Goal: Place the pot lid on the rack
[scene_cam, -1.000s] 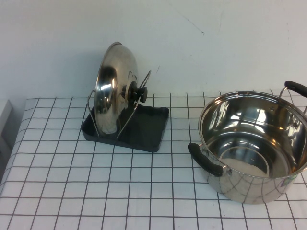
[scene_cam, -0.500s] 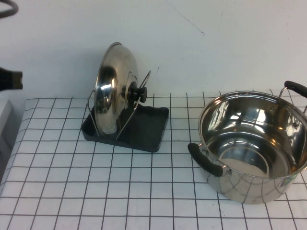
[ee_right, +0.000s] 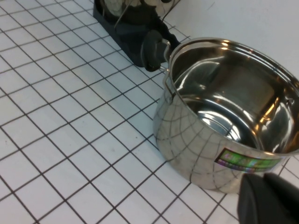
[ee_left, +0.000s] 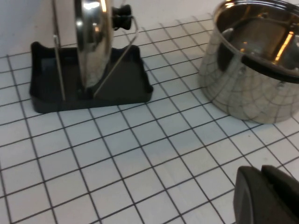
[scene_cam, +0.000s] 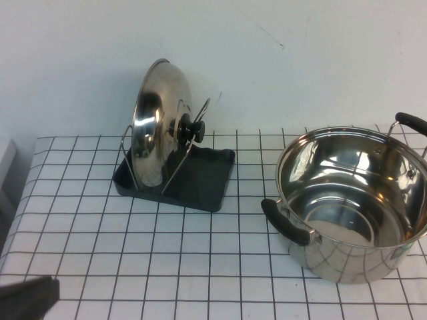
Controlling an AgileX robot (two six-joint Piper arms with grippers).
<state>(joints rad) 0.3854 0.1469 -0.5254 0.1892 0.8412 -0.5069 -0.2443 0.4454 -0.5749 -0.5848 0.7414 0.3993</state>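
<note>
1. Nearest the front edge, at the front-left corner of the bench, a dark shape pokes into the high view: that is the left gripper [scene_cam: 27, 297], low and well clear of everything. Whether it is apart or together cannot be told.
2. The right gripper [ee_right: 271, 200] does not show in the high view at all. Its own wrist camera catches only a dark bulk beside the pot [scene_cam: 350, 200], so it sits toward the front-right, and its state cannot be told either.
3. Mid-bench on the right stands the pot, open and empty, with no lid on it.
4. Toward the back-left sits the rack [scene_cam: 200, 183], and as before, the lid [scene_cam: 160, 133] stands on edge in the wire loops, knob [scene_cam: 190, 129] facing the right edge, its flat plane running roughly front to back.
5. The lid lies away toward the back from the left gripper, which looks the nearer arm; nothing touches it.
6. Judged from this, the task looks done, and no further reach seems called for.
</note>
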